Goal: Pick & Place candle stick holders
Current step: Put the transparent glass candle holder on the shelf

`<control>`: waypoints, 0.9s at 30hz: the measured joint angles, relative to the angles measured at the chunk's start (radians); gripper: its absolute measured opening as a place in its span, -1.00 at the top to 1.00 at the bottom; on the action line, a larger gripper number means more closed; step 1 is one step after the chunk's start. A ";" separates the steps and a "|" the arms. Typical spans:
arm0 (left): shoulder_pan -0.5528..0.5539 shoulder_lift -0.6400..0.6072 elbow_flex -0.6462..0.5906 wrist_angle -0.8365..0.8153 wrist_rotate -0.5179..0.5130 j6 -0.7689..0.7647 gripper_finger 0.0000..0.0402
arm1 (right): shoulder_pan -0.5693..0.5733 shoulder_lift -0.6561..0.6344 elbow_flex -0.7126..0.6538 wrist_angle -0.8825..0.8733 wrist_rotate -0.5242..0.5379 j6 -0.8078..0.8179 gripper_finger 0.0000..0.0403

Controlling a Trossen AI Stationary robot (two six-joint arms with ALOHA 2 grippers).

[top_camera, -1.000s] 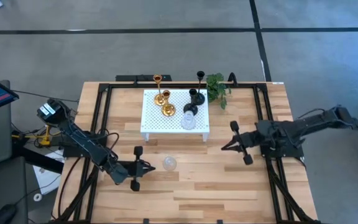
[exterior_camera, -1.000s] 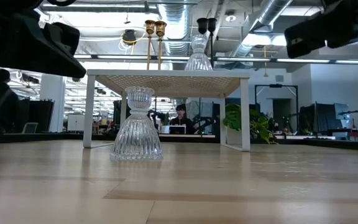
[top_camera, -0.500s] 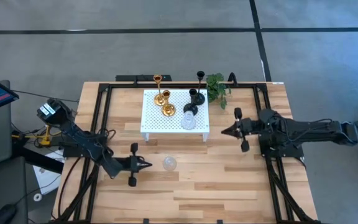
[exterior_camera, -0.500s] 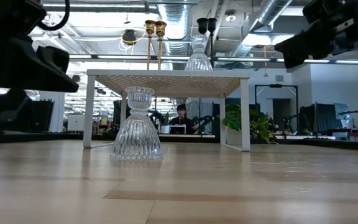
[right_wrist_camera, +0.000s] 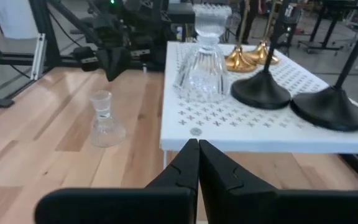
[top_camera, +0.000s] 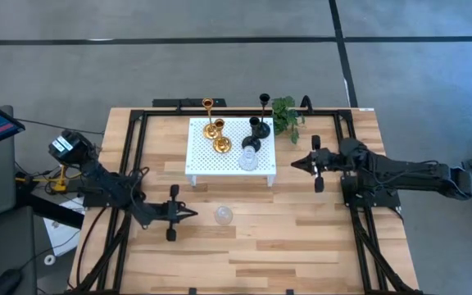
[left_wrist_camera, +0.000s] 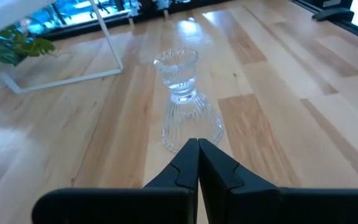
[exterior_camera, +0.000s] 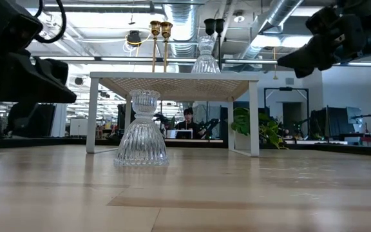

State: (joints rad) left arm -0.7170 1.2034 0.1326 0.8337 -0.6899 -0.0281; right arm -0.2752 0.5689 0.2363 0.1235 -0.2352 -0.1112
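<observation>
A short clear glass holder (top_camera: 223, 215) stands upright on its wide base on the bare table, in front of the white perforated stand (top_camera: 207, 168). It also shows in the left wrist view (left_wrist_camera: 188, 106). My left gripper (top_camera: 193, 214) is shut and empty, pointing at the holder from its left, a short gap away. On the stand are two gold holders (top_camera: 216, 135), two black holders (top_camera: 256, 133) and a second glass holder (top_camera: 248, 160). My right gripper (top_camera: 293, 165) is shut and empty just right of the stand, pointing at it.
A small green plant (top_camera: 286, 115) sits at the far edge, right of the stand and just beyond my right gripper. The stand's legs (exterior_camera: 255, 116) rise from the table behind the loose glass holder (exterior_camera: 141, 129). Bare wood lies along the near edge.
My right gripper has moved toward the table's far edge and come level with the stand's right side, staying shut. My left gripper has drawn back a little toward the table's left edge, away from the glass holder. The holders have not moved.
</observation>
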 joint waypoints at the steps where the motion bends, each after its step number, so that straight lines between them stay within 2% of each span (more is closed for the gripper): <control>1: 0.014 0.000 0.000 0.000 0.023 0.002 0.96 | -0.004 0.004 0.000 -0.002 0.000 0.000 1.00; 5: 0.113 0.000 0.000 0.000 0.128 0.004 0.96 | -0.004 0.008 0.001 -0.004 0.000 0.000 1.00; 12: 0.324 0.000 0.000 0.005 0.388 0.002 0.96 | -0.004 0.008 0.001 -0.004 0.000 0.000 1.00; 14: 0.356 0.000 0.000 0.004 0.427 0.001 0.96 | -0.004 0.008 0.001 -0.004 0.000 0.000 1.00; 22: 0.374 0.000 0.000 0.003 0.435 -0.025 0.96 | -0.004 0.008 0.001 -0.004 0.001 0.000 1.00; 27: 0.384 0.000 0.000 0.004 0.397 -0.041 0.94 | -0.004 0.008 0.001 -0.004 0.001 0.000 1.00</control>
State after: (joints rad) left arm -0.3328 1.2034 0.1329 0.8379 -0.2928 -0.0689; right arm -0.2787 0.5766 0.2371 0.1192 -0.2344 -0.1116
